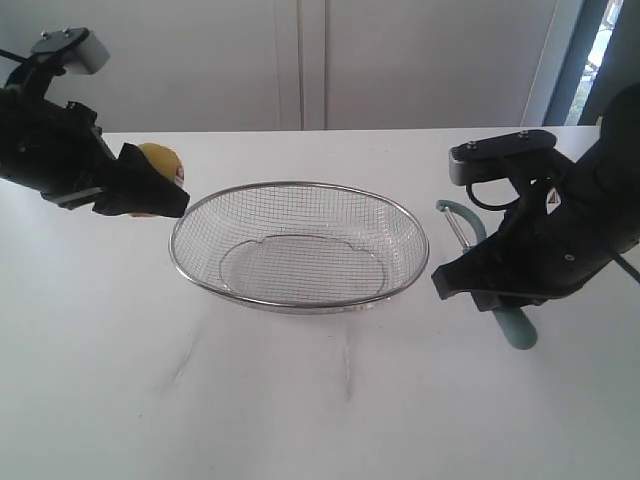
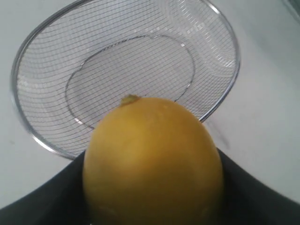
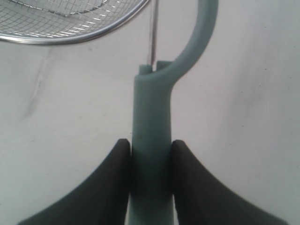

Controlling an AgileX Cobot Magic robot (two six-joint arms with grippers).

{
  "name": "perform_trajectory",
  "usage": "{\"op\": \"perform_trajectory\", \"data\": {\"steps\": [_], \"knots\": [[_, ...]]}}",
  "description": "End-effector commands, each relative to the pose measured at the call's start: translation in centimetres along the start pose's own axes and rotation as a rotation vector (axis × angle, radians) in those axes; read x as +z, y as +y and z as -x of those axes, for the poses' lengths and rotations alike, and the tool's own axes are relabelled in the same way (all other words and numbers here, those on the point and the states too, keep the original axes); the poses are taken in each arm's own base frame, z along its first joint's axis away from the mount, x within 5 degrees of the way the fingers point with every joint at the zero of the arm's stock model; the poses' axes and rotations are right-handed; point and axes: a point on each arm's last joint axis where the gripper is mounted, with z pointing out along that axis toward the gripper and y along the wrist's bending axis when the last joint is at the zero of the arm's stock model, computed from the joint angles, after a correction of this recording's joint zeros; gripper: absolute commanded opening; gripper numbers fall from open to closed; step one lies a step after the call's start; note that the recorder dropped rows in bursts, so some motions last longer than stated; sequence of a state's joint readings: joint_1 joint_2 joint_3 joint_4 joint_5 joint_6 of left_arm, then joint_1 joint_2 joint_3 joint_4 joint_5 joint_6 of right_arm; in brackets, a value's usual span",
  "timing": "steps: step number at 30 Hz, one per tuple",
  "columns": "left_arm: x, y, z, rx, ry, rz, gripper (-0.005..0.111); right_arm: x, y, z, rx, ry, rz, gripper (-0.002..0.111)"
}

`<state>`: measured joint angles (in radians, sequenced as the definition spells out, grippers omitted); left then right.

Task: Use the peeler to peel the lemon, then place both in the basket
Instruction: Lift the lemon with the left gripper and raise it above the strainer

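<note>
The yellow lemon point(image 1: 160, 160) is held above the table, left of the basket point(image 1: 300, 190), with my left gripper point(image 1: 150, 190) shut on it; a bit of red-and-white sticker shows at its edge. Up close the lemon point(image 2: 152, 159) fills the left wrist view between the black fingers point(image 2: 42, 201), with the wire basket point(image 2: 28, 51) beyond it. The teal peeler point(image 1: 515, 325) is clamped by its handle in my right gripper point(image 1: 480, 285), right of the basket; its loop head point(image 1: 455, 212) points toward the back. In the right wrist view the handle point(image 3: 151, 140) sits tight between both fingers point(image 3: 112, 187).
The white table point(image 1: 300, 400) stretches in front of the basket. A pale wall and a dark door frame point(image 1: 575, 60) stand behind. The basket's rim point(image 3: 70, 40) lies just left of the peeler's head.
</note>
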<state>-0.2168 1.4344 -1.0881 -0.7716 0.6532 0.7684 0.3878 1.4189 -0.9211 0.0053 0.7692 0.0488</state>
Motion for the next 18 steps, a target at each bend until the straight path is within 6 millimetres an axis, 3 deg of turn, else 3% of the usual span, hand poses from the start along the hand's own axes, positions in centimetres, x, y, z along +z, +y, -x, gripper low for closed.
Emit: {"op": "perform_trajectory", "data": {"steps": [1, 18], "knots": [[0.1, -1.3, 0.2, 0.023, -0.117, -0.111, 0.0, -0.2, 0.1, 0.0, 0.001, -0.016, 0.011, 0.0], [-0.2, -3.4, 0.3, 0.217, -0.216, -0.338, 0.0, -0.5, 2.5, 0.2, -0.058, -0.049, 0.272, 0.0]]}}
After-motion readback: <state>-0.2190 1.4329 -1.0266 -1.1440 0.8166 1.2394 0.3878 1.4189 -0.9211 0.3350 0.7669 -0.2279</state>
